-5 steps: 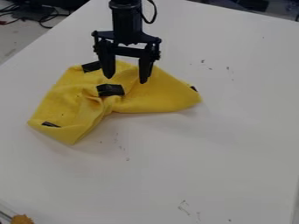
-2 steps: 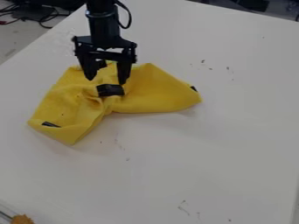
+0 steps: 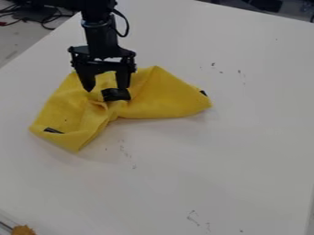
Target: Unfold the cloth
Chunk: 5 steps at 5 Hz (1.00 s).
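One yellow cloth (image 3: 165, 96) to follow, lying rumpled on the white table (image 3: 239, 151), mostly left of centre and in the upper half of the frame. Pinched into creases at its middle, and fanned out two ways from there: down toward the lower left, and across to just right of centre. Not flat, folded over itself. And above it, at upper left, the black claw (image 3: 105, 89), pointing down from the black arm (image 3: 101, 34) at the top edge. Opened wide, with a broad gap between the tips and nothing gripped! Touching the fabric or just over it? Cannot tell from this angle. Close by the tips, a black patch (image 3: 116, 95) on the cloth. Over at the upper left corner of the frame, dark cables (image 3: 46, 23); down at the lower left corner, an orange-brown lump (image 3: 23, 230).
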Each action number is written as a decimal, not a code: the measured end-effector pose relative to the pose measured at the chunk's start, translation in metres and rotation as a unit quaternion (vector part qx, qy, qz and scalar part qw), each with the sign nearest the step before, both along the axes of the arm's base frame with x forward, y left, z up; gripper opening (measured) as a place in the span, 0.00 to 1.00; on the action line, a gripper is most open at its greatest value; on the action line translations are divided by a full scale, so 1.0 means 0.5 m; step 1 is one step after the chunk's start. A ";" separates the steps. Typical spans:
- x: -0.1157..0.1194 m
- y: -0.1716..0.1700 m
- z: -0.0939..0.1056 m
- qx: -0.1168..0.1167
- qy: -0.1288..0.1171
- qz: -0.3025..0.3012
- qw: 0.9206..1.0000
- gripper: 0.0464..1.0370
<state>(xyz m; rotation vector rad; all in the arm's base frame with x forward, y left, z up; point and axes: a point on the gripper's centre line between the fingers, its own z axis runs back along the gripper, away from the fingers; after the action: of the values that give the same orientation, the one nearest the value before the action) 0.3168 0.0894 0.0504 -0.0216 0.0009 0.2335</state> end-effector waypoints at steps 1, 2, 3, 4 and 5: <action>-0.002 0.005 -0.018 -0.005 0.005 0.006 1.000 0.80; 0.000 0.003 -0.024 -0.007 -0.002 0.005 1.000 0.53; 0.000 0.001 -0.040 -0.011 0.004 0.005 1.000 0.34; 0.000 0.002 -0.040 -0.010 0.005 0.002 1.000 0.14; 0.002 0.003 -0.041 -0.008 0.003 0.006 1.000 0.02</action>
<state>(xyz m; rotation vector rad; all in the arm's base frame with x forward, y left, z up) 0.3177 0.0910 0.0298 -0.0377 0.0086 0.2452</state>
